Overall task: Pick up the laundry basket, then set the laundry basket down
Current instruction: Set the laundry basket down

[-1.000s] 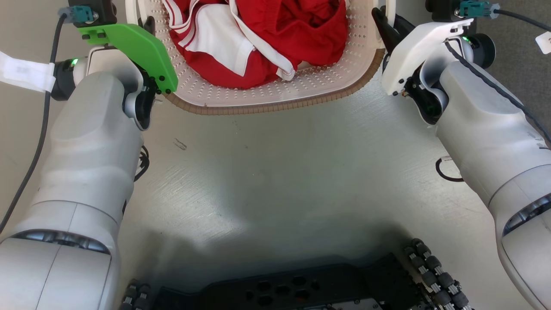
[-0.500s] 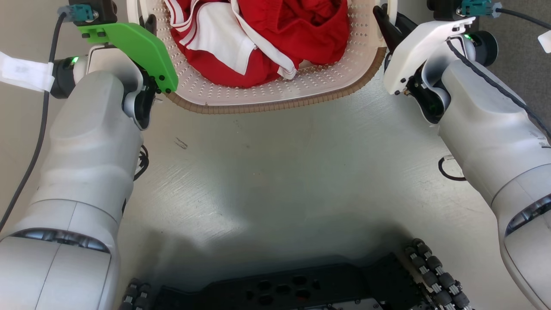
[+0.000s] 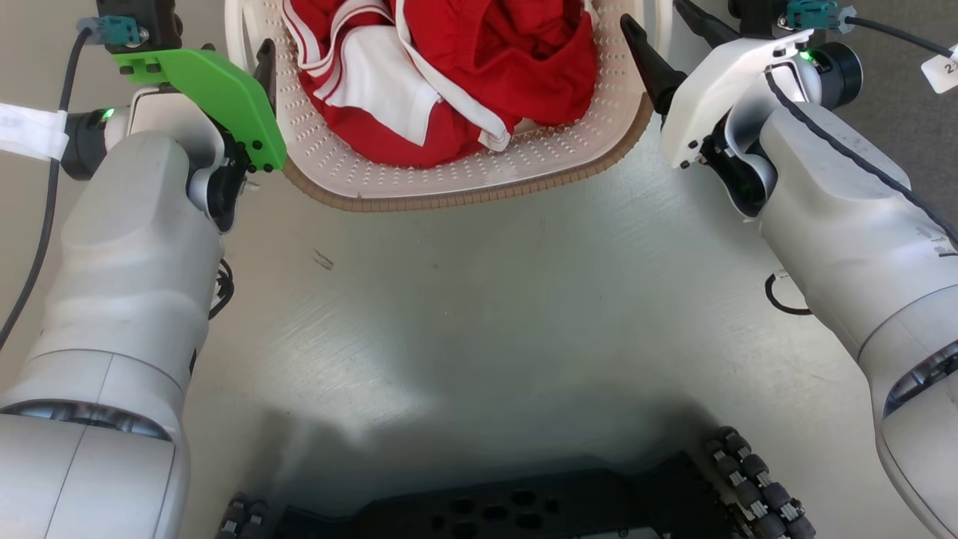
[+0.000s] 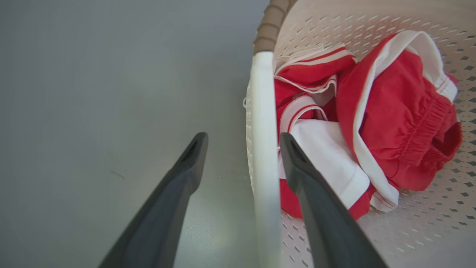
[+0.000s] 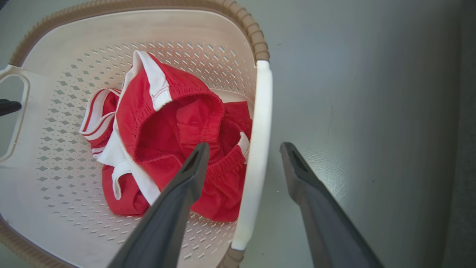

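Note:
The laundry basket (image 3: 464, 196), cream-white and perforated with a brown woven rim, sits on the grey floor at the top of the head view and holds red and white clothes (image 3: 449, 67). My left gripper (image 4: 243, 143) is open, its two dark fingers astride the basket's white left handle (image 4: 262, 111), one inside the basket and one outside. My right gripper (image 5: 243, 150) is open in the same way over the white right handle (image 5: 260, 111). In the head view the left gripper (image 3: 251, 56) and the right gripper (image 3: 657, 19) flank the basket.
My dark wheeled base (image 3: 509, 509) lies at the bottom of the head view, with bare grey floor (image 3: 479, 314) between it and the basket. A black cable loop (image 3: 782, 296) hangs from the right arm. Darker flooring (image 3: 905, 112) begins at the far right.
The right gripper's fingers have spread apart around the handle. The left arm has shifted slightly left in the view. The basket has barely moved.

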Robot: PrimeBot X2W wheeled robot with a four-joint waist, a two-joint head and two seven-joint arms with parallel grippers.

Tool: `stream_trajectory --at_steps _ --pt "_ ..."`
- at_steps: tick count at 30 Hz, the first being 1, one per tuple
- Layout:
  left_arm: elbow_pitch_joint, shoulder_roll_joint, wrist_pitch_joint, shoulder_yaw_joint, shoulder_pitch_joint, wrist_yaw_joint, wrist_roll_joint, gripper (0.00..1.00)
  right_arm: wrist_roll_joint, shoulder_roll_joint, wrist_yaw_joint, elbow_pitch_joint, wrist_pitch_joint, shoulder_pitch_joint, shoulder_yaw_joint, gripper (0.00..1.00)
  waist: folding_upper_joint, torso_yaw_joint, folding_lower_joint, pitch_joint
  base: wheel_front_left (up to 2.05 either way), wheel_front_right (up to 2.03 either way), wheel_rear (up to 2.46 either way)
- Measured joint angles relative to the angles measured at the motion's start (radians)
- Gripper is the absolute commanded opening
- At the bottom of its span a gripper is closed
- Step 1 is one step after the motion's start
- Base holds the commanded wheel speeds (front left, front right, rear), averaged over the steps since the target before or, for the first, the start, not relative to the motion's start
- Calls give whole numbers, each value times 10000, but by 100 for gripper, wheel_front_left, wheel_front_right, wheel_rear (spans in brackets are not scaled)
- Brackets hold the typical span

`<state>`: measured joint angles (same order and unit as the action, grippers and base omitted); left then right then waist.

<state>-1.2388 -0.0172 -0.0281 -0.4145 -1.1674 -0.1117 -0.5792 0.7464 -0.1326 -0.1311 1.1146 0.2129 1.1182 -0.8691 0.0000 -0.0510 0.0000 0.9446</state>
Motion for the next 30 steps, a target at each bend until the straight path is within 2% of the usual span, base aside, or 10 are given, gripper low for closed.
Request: stream_trajectory --at_steps 10,23,30 --pt "173 2 -857 -138 99 -23 -8 100 33 -132 0 31 253 -275 17 100 0 0 0 -694 0 0 0" --pt "119 2 -1939 -391 1276 -23 207 100 299 -211 0 132 378 -1037 477 100 0 -72 0 -2315 0 0 0" --pt "138 2 -2153 -378 1946 0 209 100 307 -217 12 -485 387 -1442 991 100 0 -158 0 -3295 0 0 0"
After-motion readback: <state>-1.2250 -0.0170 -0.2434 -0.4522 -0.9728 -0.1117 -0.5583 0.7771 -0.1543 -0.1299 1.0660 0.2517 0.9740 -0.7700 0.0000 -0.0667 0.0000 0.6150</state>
